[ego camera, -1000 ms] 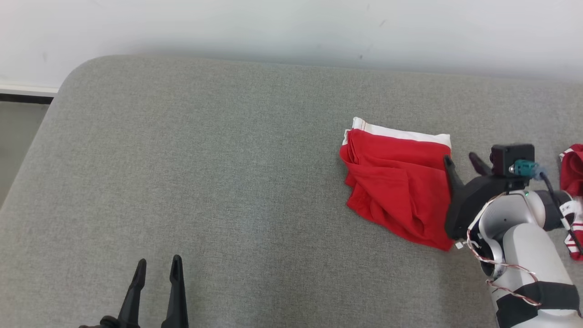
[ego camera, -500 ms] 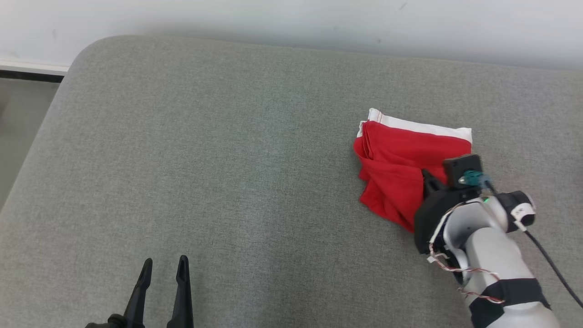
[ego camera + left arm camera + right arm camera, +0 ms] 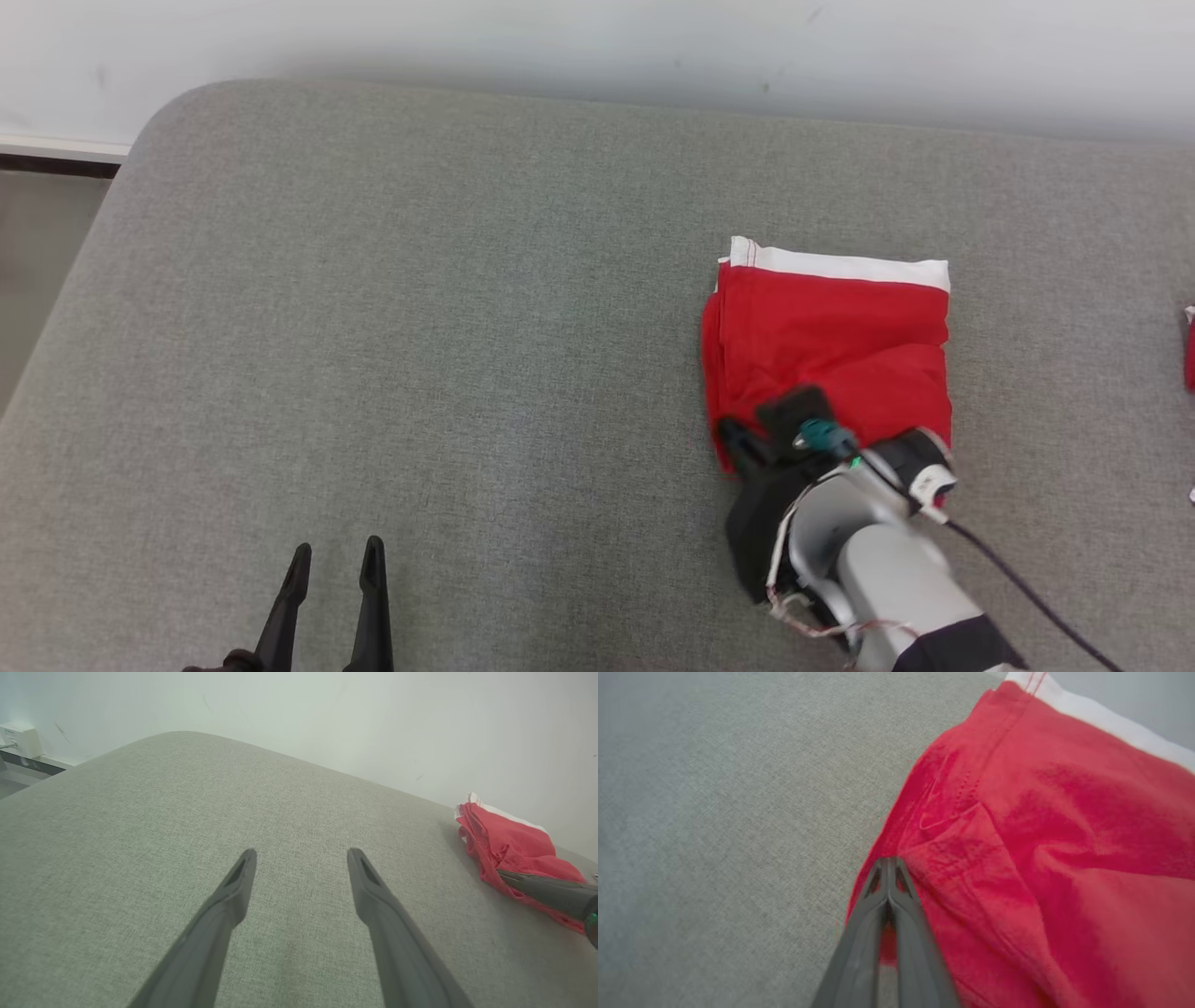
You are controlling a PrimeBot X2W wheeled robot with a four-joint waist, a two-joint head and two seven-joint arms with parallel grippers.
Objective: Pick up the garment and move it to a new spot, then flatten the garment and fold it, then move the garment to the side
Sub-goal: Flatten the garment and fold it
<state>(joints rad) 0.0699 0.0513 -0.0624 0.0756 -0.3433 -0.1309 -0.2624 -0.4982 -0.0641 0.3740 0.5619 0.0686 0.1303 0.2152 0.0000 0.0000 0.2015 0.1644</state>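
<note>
One folded red garment (image 3: 831, 327) lies on the grey cushion's (image 3: 420, 327) right half; a second red cloth (image 3: 1190, 350) peeks in at the edge. Two claws: left claw (image 3: 337, 549) spread wide, empty; right claw (image 3: 887, 861) closed tight, tips at the garment's near-left edge.

Left arm low, right arm extended.
The left gripper (image 3: 337, 549) sits at seven o'clock in the head view, fingers spread and pointing to twelve. The right forearm (image 3: 887, 569) enters from five o'clock, its right gripper (image 3: 887, 861) pressed closed, aimed toward eleven.
</note>
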